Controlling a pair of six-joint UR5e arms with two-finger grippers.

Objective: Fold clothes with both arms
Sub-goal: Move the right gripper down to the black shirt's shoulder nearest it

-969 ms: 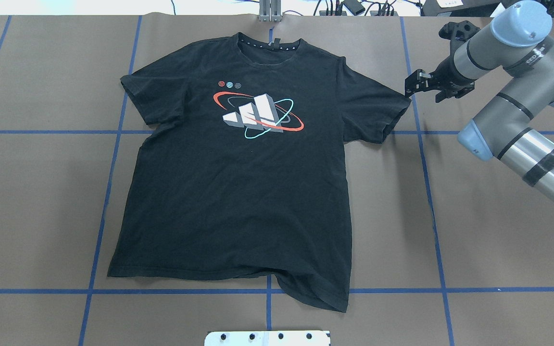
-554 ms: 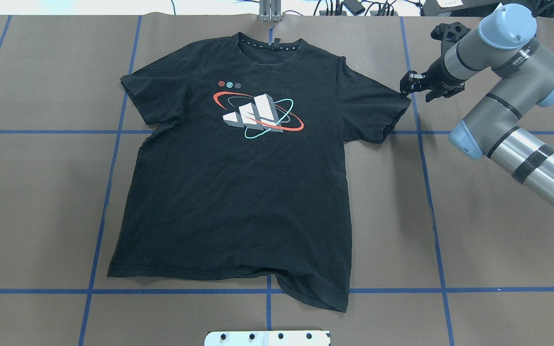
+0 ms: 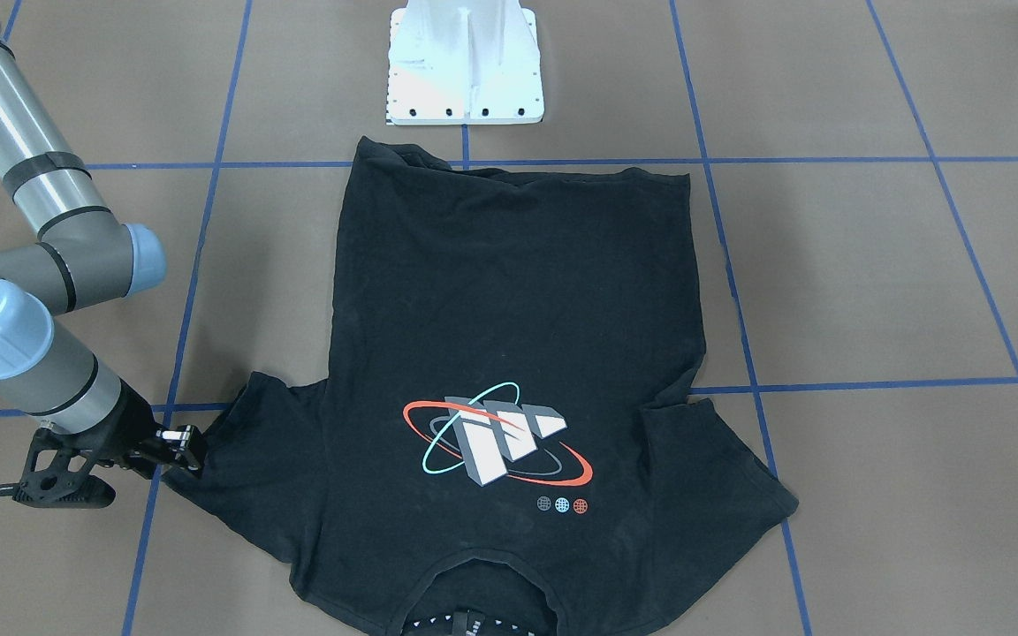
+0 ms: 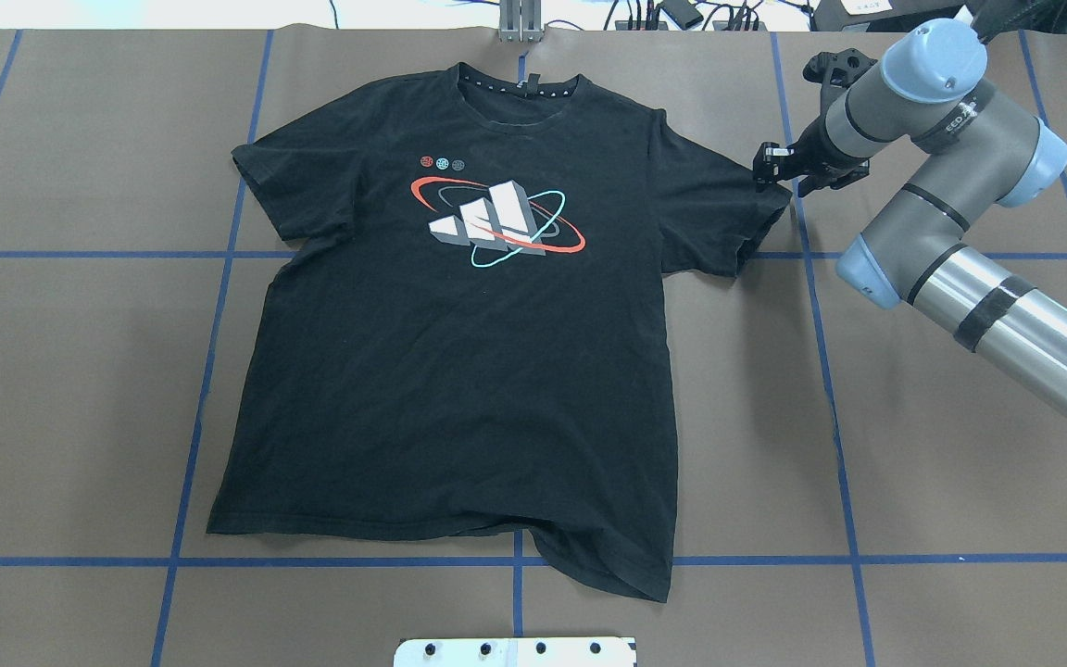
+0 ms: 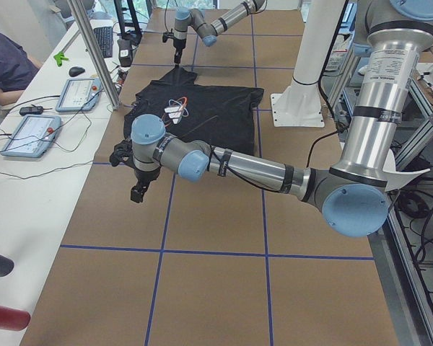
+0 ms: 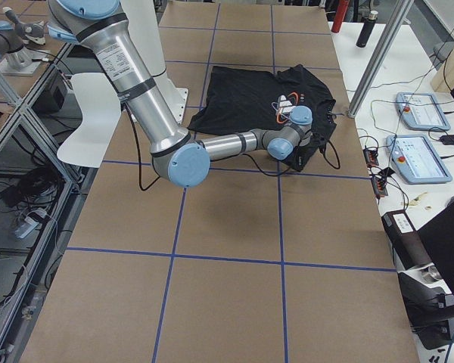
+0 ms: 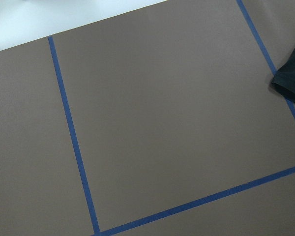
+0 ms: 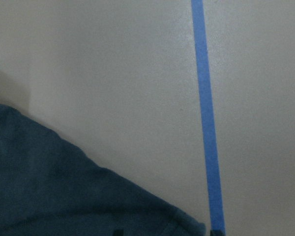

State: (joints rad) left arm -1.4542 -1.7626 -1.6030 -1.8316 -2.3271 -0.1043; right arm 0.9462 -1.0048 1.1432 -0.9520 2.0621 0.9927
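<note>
One black T-shirt (image 4: 459, 371) lies flat, print up, mid-table (image 4: 960, 445) in the overhead view, collar toward 12 o'clock. At the shirt's 2 o'clock the right gripper (image 4: 768, 171) meets the sleeve hem, jaws still well apart and closing. Off beyond 9 o'clock, the left gripper (image 5: 139, 189) hangs above the table, well apart from the shirt; parted or closed, I cannot tell.

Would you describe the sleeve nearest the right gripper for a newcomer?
A black T-shirt lies on the brown table, collar away from the robot. Its sleeve on the robot's right has the right gripper at its tip; the other lies alone.
</note>
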